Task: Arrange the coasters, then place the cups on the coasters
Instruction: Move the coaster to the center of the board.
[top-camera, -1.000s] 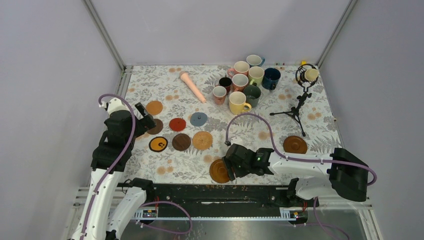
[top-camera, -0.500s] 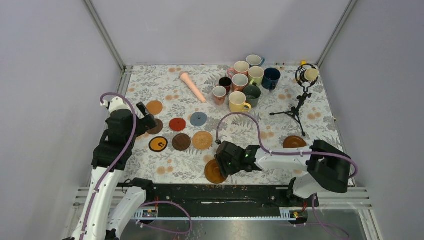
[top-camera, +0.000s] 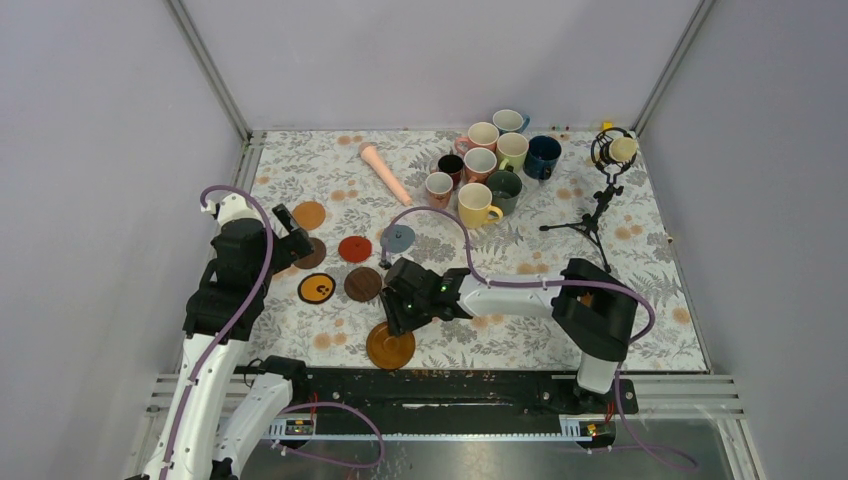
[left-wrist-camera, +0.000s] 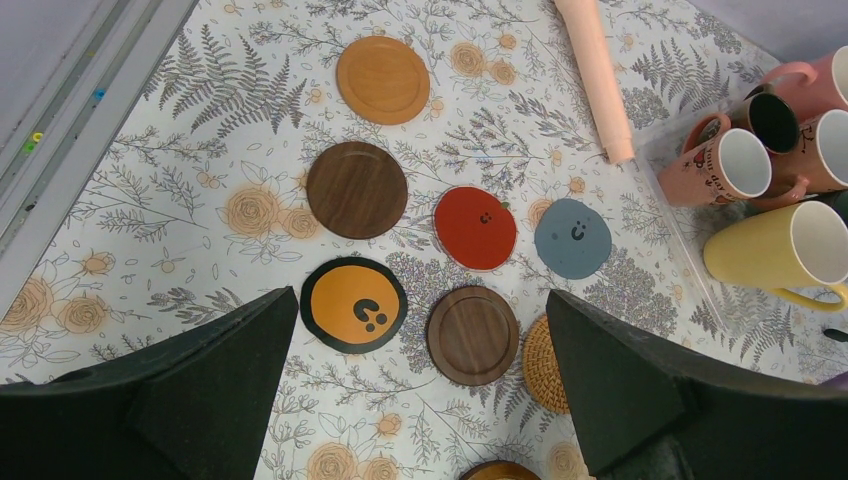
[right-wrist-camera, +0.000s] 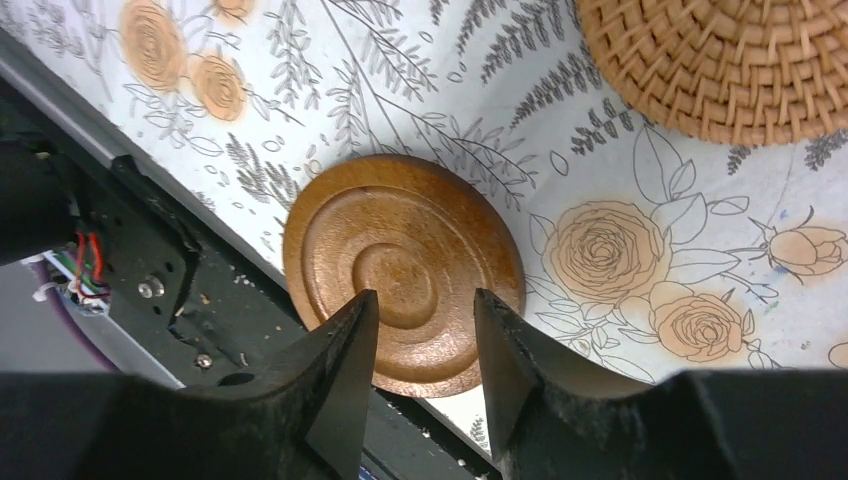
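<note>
Coasters lie mostly in the left half of the table in the top view. The orange wood coaster is farthest back; then come the red coaster and the grey-blue coaster; the black-and-yellow coaster is nearer. The ringed brown coaster lies apart from these at the near edge, just in front of the right gripper. The cups stand crowded together toward the far right corner, none of them on a coaster; the yellow cup is the nearest one. A pink stick lies to their left; a microphone on its tripod stands to their right. The left gripper hangs over the left side of the coaster group.

In the left wrist view the jaws stand wide apart with nothing between them. Eight coasters lie flat below, none touching another, two dark brown coasters among them; the woven coaster is partly hidden behind one finger.

In the right wrist view the fingers stand at a narrow gap over the face of the ringed brown coaster. It lies flat, its rim going a little over the near edge above the black rail. The fingers do not close on its rim; whether their tips touch it I cannot tell.
</note>
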